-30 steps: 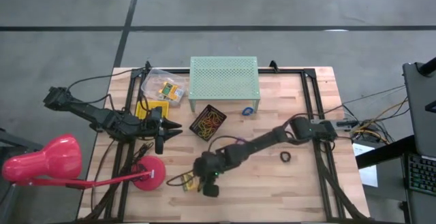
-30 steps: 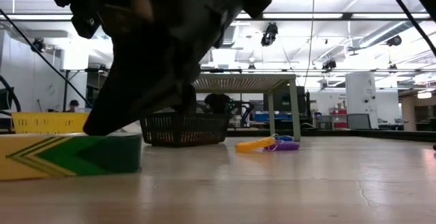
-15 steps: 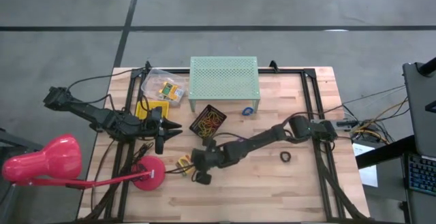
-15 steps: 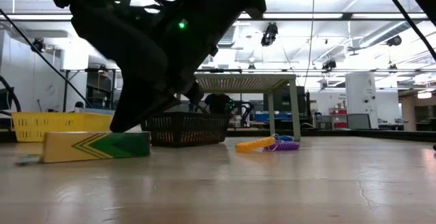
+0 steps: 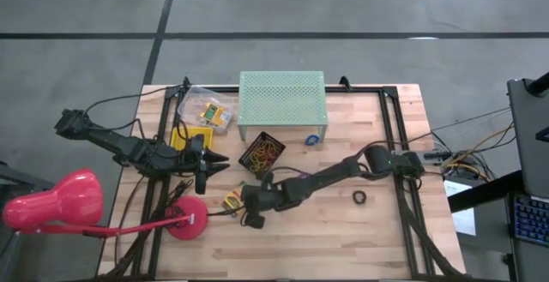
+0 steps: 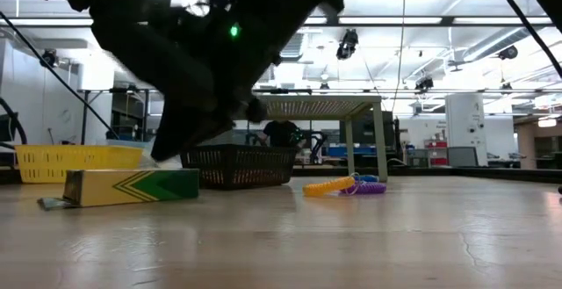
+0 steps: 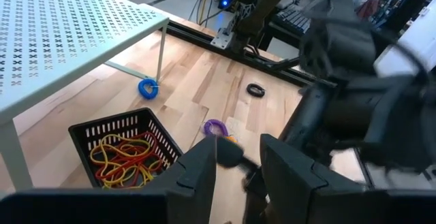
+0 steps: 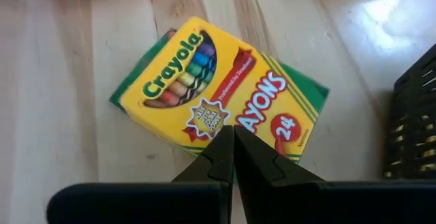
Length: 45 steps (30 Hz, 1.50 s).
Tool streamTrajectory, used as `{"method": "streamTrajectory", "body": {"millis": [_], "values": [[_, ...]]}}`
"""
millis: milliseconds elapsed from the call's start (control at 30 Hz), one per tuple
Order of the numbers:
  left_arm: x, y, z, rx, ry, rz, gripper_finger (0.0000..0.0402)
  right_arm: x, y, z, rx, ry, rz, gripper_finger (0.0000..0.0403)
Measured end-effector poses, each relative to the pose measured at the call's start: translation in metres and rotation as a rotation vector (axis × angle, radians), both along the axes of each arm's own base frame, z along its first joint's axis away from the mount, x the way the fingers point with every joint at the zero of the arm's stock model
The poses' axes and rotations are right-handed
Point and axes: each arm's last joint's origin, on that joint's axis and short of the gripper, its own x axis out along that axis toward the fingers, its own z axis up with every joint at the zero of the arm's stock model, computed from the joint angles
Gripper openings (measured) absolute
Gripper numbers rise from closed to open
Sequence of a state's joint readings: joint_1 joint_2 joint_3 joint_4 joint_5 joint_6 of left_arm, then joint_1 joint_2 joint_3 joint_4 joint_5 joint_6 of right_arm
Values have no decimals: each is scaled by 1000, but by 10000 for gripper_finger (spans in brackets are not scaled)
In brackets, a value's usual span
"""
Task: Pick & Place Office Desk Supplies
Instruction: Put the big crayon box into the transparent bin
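Right gripper [image 8: 231,146] nearer one crayon box [image 8: 221,94]

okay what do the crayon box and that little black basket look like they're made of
The crayon box looks like printed cardboard with a slight sheen: flat folded panels, sharp edges, glossy colour print. The black basket seems to be rigid moulded plastic or coated metal mesh; its thin slatted walls look matte, so which one stays open.

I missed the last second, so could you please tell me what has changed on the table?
The right tool pulled back toward the black basket, fingers shut, holding nothing. The crayon box slid with it, lying flat beside the lamp base. The left tool stayed put.
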<state>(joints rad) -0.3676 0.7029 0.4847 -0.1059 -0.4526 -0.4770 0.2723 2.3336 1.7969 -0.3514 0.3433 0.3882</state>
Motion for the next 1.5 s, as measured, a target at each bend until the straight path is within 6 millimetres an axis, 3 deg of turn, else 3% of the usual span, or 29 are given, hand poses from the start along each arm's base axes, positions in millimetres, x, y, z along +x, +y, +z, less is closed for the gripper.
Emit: {"method": "streamTrajectory", "body": {"millis": [133,267,500,767,967,1100,1500], "values": [[0,0,0,5,2,-1,119,-10,3,30,-1,-1,13,8],[0,-3,0,123,15,-84,119,-29,1,59,-21,59,-2,8],[1,-14,-4,209,43,-196,119,-67,-1,88,-234,112,-273,8],[0,-35,-12,269,80,-368,119,-108,-11,90,-278,265,-546,8],[1,-58,-29,531,143,-559,119,-126,-18,85,-330,351,-674,8],[4,-71,-44,659,209,-638,119,-133,-20,82,-354,378,-717,8],[20,-86,-97,801,469,-669,119,-139,-23,74,-388,416,-730,8]]}}
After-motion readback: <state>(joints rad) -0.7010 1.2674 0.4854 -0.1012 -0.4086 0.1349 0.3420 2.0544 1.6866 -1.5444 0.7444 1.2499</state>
